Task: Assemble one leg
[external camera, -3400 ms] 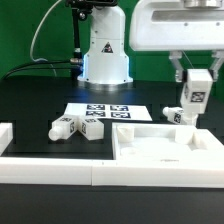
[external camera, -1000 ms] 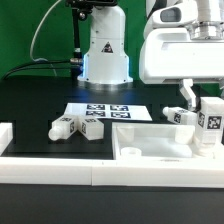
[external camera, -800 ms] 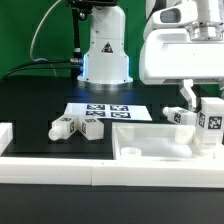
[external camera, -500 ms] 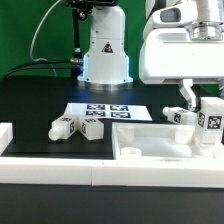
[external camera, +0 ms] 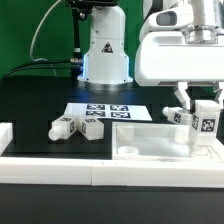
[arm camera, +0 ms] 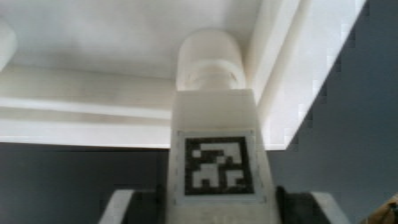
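Observation:
My gripper (external camera: 203, 110) is shut on a leg (external camera: 205, 124), a chunky white block-peg with a black-and-white tag. It holds the leg upright over the near right corner of the large white rimmed panel (external camera: 150, 155). In the wrist view the leg (arm camera: 217, 110) stands between my fingers (arm camera: 135, 206), its rounded end pointing at the panel's corner (arm camera: 285, 60). Whether the leg touches the panel I cannot tell. Another leg (external camera: 179, 116) lies just behind the panel, beside the held one. Two more legs (external camera: 63, 128) (external camera: 93, 129) lie at the exterior view's left.
The marker board (external camera: 105, 110) lies flat behind the loose legs. The arm's white base (external camera: 104, 55) stands at the back. A white raised border (external camera: 50, 166) runs along the table's front edge, with a block (external camera: 5, 133) at the far left.
Since 3.4 s ago my gripper has come down and forward with the leg toward the panel's corner. In the last half second it shifted slightly to the exterior view's left.

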`<state>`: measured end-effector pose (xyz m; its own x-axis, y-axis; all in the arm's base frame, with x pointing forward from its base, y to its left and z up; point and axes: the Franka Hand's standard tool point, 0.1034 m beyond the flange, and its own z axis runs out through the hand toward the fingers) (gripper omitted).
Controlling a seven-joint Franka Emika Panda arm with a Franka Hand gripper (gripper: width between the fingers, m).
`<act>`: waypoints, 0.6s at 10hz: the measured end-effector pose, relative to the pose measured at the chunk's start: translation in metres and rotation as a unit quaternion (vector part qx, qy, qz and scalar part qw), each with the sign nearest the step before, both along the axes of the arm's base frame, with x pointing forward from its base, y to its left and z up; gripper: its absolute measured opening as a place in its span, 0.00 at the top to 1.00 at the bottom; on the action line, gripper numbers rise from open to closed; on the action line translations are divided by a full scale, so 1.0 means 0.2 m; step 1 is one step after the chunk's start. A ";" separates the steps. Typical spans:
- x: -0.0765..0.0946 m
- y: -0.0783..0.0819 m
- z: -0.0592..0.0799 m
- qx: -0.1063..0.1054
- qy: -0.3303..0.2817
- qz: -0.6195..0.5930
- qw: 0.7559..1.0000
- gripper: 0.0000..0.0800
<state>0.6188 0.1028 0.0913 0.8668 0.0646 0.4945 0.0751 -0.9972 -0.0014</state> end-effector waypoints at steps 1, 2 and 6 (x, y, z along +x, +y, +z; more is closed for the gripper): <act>0.01 0.00 0.00 0.000 0.002 0.000 1.000 0.64; 0.01 0.01 -0.03 -0.001 0.004 0.002 1.000 0.64; 0.04 0.04 -0.03 -0.001 -0.023 0.008 1.000 0.64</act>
<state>0.6263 0.1108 0.0848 0.8420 0.0790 0.5336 0.0908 -0.9959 0.0041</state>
